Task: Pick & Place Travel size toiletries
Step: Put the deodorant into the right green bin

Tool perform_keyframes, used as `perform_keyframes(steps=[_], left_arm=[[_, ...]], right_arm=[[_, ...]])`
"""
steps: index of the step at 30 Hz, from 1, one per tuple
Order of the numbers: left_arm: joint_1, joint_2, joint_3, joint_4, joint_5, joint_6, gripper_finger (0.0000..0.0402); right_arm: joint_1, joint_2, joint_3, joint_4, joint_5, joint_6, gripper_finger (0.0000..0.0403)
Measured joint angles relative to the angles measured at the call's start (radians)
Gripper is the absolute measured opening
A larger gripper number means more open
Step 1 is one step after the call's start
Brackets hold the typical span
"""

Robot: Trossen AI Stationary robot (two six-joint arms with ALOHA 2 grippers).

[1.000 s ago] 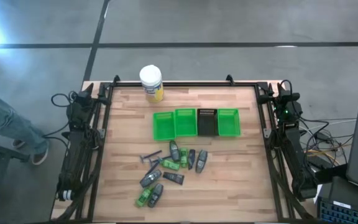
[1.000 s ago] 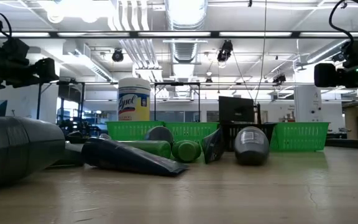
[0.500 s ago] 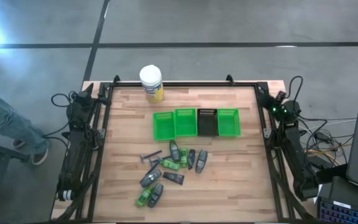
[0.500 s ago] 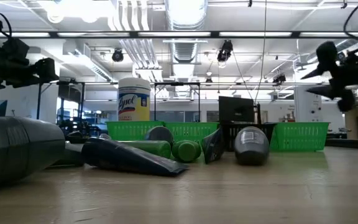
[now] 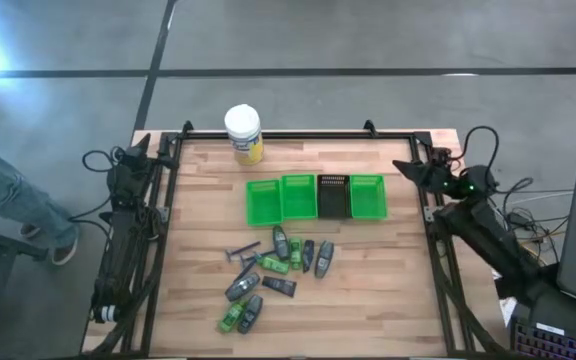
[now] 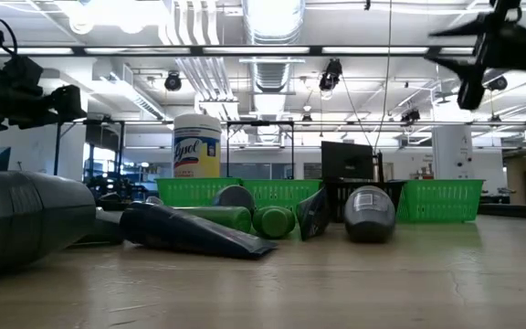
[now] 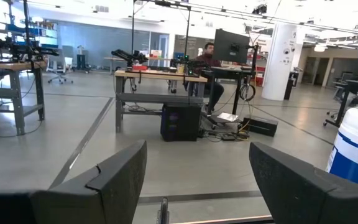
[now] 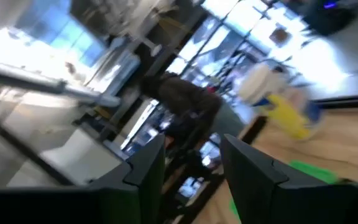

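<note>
Trays block toiletries' far side.

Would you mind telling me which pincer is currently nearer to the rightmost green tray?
The right. The right pincer hovers open just beyond the rightmost green tray, at the table's right edge. The left pincer waits open at the far left corner, well away.

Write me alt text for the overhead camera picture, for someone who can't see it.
A heap of small dark grey tubes and bright green bottles lies on a wooden table, below a row of three green trays and one black tray. The right gripper reaches in from the right edge, empty; the left arm waits along the left edge.
</note>
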Motion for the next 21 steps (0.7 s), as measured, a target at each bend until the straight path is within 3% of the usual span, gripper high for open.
perform_keyframes(steps=[5,12,21], left_arm=[[0.0,0.0,0.0,0.0,0.0,0.0,0.0289],[0.0,0.0,0.0,0.0,0.0,0.0,0.0289],[0.0,0.0,0.0,0.0,0.0,0.0,0.0289]], right_arm=[[0.237,0.1,0.068,-0.001,0.134,-0.009,0.0135],[0.544,0.318,0.135,0.003,0.407,-0.058,0.0127],[0.676,0.626,0.244,0.022,0.415,-0.044,0.0111]])
